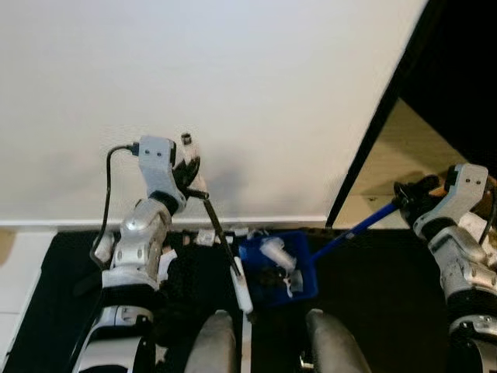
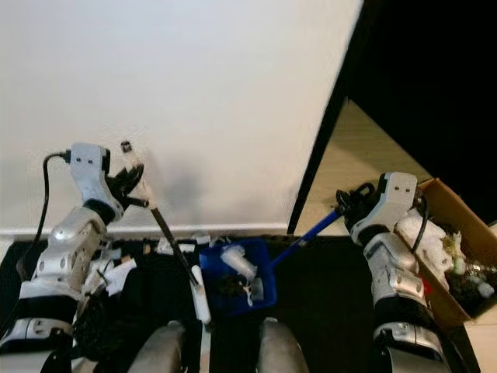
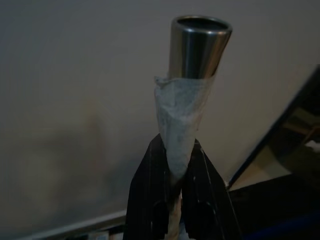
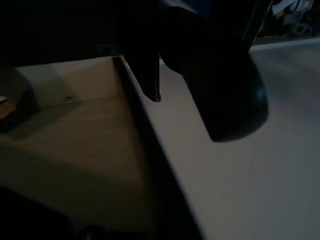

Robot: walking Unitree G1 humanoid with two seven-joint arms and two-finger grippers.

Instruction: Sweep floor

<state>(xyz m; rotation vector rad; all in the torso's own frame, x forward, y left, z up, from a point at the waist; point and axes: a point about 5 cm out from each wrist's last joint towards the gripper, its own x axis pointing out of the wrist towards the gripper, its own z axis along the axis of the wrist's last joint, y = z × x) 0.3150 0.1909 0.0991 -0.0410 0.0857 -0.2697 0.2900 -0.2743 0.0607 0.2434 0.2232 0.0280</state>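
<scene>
Right below the camera I see my robot's two grey knees (image 1: 213,342), and they stand on a black mat (image 1: 373,295). Between the knees and the wall sits a blue dustpan (image 1: 278,270) on that mat. It has white scraps (image 1: 273,250) in it. More white bits (image 2: 116,272) lie on the mat by my left arm.

My left gripper (image 1: 189,177) is up near the wall. Its black fingers (image 3: 150,200) are pinched tight on the broom stick (image 3: 197,50), which is shiny metal at the end with white tape wrapped under it. This thin dark stick slants down to the dustpan.

My right gripper (image 2: 353,203) is at the end of the dustpan's long blue handle (image 2: 311,229). Its fingers are closed on it.

I see a big plain white wall (image 1: 217,93) ahead, with a white strip along the bottom. A dark door edge (image 1: 373,132) stands to the right, with light wood floor (image 1: 404,155) past it. A cardboard box (image 2: 454,233) of stuff sits by my right arm. I can't read any words anywhere.
</scene>
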